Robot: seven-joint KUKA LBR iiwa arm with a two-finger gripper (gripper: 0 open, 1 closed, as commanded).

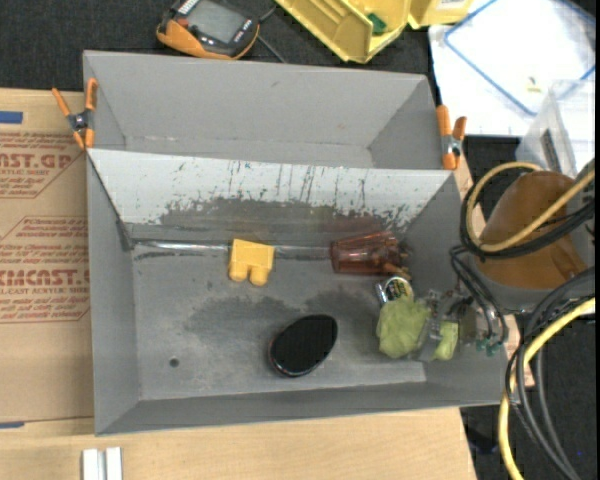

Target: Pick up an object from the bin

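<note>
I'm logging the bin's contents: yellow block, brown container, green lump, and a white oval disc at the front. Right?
No: the camera view shows the oval disc at the front is black, not white. The yellow block, brown container and green lump are there as listed.

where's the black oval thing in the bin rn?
Camera view: the black oval object lies on the bin floor near its lower wall, below-right of the yellow block and left of the green fuzzy lump.

Red print on the cardboard (30, 228) at left repeats "MAST"; the rest is illegible.
</note>
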